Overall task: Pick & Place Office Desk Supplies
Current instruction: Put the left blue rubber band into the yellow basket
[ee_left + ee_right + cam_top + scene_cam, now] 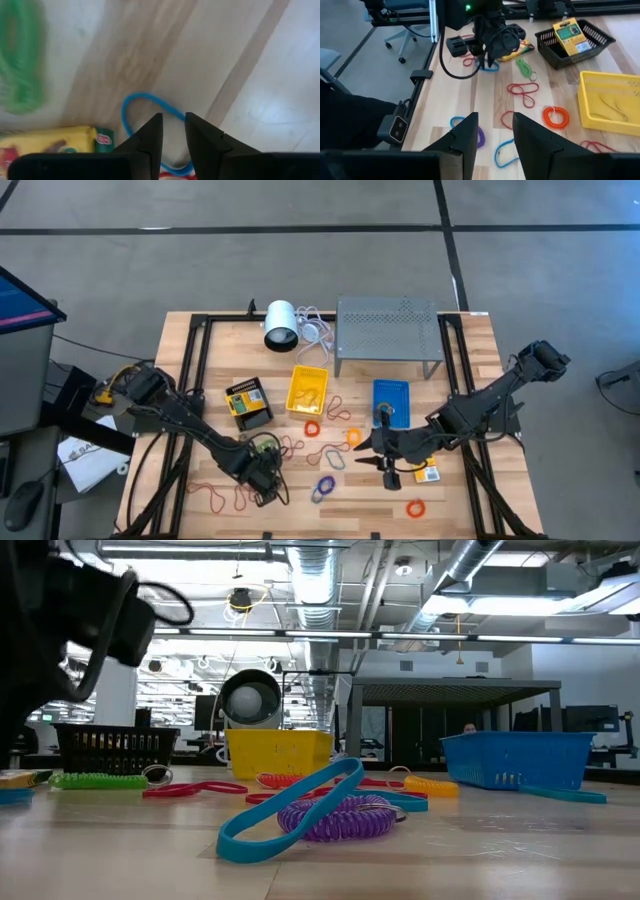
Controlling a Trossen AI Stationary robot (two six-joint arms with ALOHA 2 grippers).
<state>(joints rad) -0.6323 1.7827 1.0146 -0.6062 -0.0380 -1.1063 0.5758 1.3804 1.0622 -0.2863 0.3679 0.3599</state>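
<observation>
- I am seeing the left pincer (268,485) sitting low over the wooden tabletop (470,510), well to the front-left of the yellow bin (308,388); its fingers (150,135) are standing slightly apart, gripping nothing.
- I am reading a blue band loop (145,117) lying flat right at those fingertips, with a yellow-and-green packet (55,142) just beside it and a green band (20,60) farther off.
- I am seeing the right pincer (385,455) hovering to the front-right of the yellow bin, just in front of the blue bin (391,400); its fingers (465,135) are standing open and holding nothing.
- I am noting the black bin (248,404) sitting just left of the yellow bin, carrying a yellow packet.
- I am counting loose loops lying in front of the yellow bin: an orange coil (313,427), a purple coil (323,483), red bands (522,90) and more blue ones.
</observation>
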